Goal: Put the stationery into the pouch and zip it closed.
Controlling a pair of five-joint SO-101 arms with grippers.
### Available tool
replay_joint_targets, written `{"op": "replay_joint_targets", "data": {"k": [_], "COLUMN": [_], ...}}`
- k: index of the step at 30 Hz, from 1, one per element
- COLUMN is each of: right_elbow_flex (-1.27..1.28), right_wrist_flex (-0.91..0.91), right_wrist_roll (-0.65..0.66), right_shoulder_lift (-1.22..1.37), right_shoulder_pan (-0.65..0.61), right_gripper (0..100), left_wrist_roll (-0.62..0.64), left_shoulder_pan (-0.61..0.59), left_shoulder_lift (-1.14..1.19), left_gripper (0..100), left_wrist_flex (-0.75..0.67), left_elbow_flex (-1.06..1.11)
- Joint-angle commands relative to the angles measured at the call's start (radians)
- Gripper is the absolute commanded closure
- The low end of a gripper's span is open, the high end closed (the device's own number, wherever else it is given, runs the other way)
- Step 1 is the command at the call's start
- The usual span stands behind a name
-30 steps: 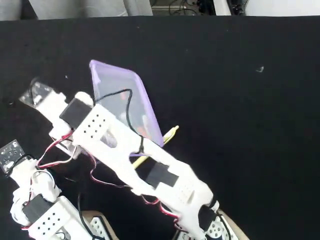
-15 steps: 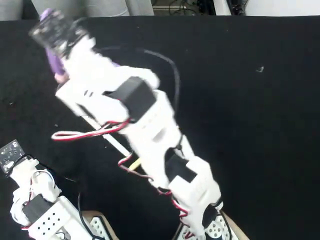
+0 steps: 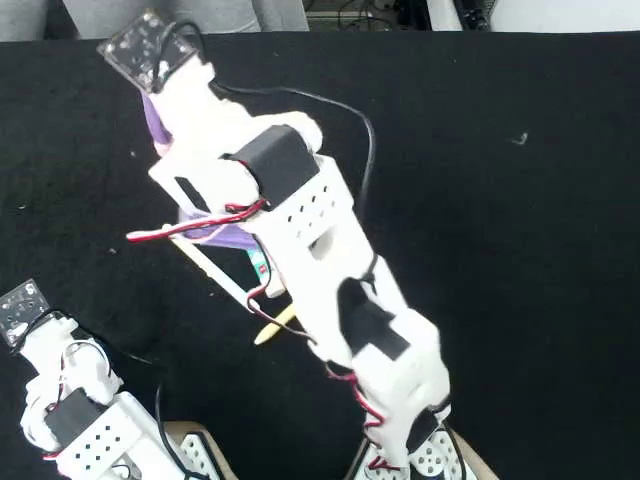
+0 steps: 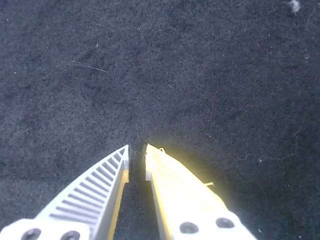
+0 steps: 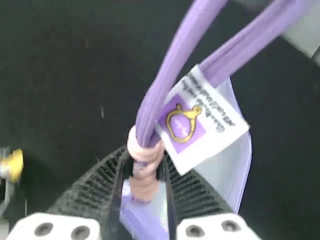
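1. Right gripper (image 5: 144, 161): we see both jaws closed tight on the pink pull (image 5: 145, 176) at the zip edge of the pouch (image 5: 236, 159). The purple zip band runs out of the jaws and away from the wrist. The pull sits directly between the fingertips, with no gap on either side.

2. Pouch position: in the high view, the right arm (image 3: 310, 240) stretches across the black table (image 3: 500, 250) toward the far left corner. 1 purple strip of the pouch shows beside the wrist there, and more of its lilac body shows under the forearm nearer the middle of the table. We cannot tell whether the pouch's lower end rests on the table.

3. Label (image 5: 200, 120): 1 white tag hangs from the zip band just beside the clamped pull.

4. Pencil (image 3: 213, 272): it lies slantwise under the forearm, its yellow end pointing toward the arm bases. Its other end is hidden under the forearm. We cannot tell if it touches the pouch.

5. Left gripper (image 4: 136, 150): its 2 fingertips are nearly together, with only a thin slit between them, and they hold nothing. It points at bare table, well apart from the pouch. The left arm (image 3: 70, 400) sits at the near left corner.
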Motion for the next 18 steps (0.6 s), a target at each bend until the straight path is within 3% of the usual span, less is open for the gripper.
{"op": "replay_joint_targets", "data": {"k": [1,10,18], "right_elbow_flex": [0.139,0.547,0.978], "right_wrist_flex": [0.023,-0.014,-0.255], "right_wrist_roll": [0.054,0.137,0.133], "right_shoulder_lift": [-0.168,-0.470,-0.794], "right_shoulder_pan": [0.008,0.006,0.006], "right_gripper": [98.6,98.7,98.7], "left_wrist_roll": [0.011,0.011,0.011], "left_shoulder_pan": [0.008,0.008,0.008], "left_shoulder_lift": [-0.003,-0.003,-0.003], "left_gripper": [94,94,94], "left_wrist_flex": [0.003,0.003,0.003], "left_elbow_flex": [0.027,0.027,0.027]}}
